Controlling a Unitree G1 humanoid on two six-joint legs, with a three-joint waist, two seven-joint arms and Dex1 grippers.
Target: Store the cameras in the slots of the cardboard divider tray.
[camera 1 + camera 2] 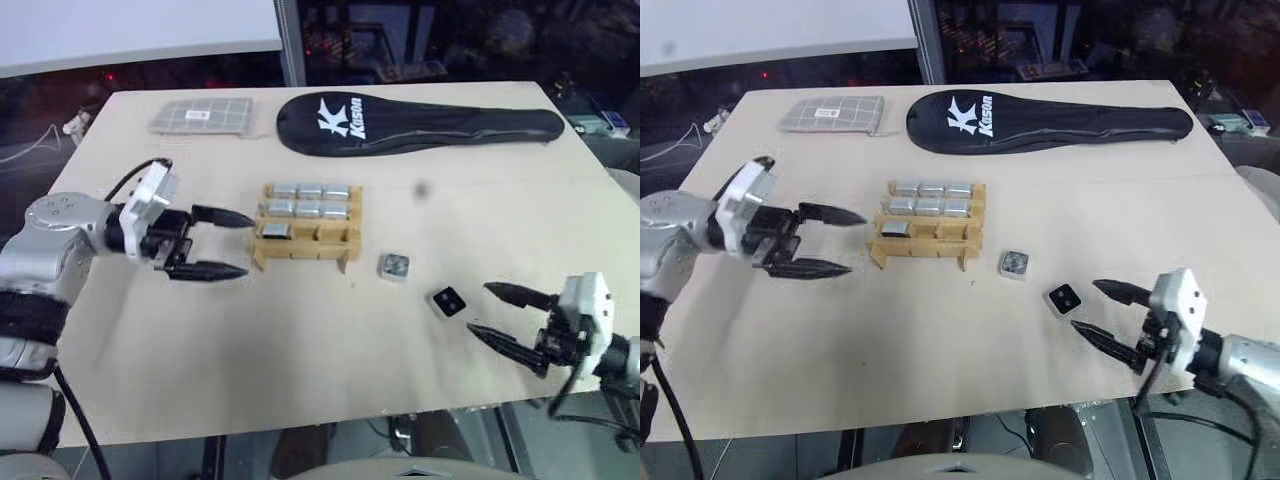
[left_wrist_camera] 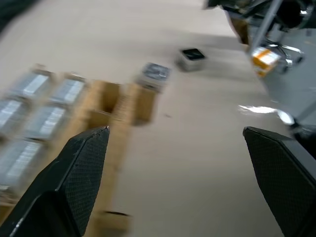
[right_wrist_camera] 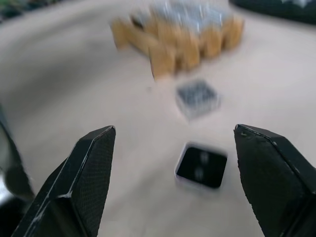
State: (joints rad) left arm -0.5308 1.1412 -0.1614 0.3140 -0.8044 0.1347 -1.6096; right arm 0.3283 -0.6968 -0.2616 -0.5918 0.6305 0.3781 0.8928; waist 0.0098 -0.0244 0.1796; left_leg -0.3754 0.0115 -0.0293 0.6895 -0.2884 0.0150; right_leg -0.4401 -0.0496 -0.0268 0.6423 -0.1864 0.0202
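Reach is what your next pick turns on: the black-faced camera (image 1: 449, 301) lies on the table (image 1: 300, 360) just ahead of your right gripper (image 1: 492, 312), toward the tray (image 1: 306, 227), and it sits squarely between the spread fingers in the right wrist view. That gripper is well open and holds nothing. The grey camera (image 1: 394, 266) lies a little farther along the same line, between the black-faced one and the tray's near right corner. Your left gripper (image 1: 228, 243) is wide open and empty, pointing at the tray's left side, well apart from both loose cameras. Seven slots look filled; the front row has room, so I'd judge the right arm the one to use.
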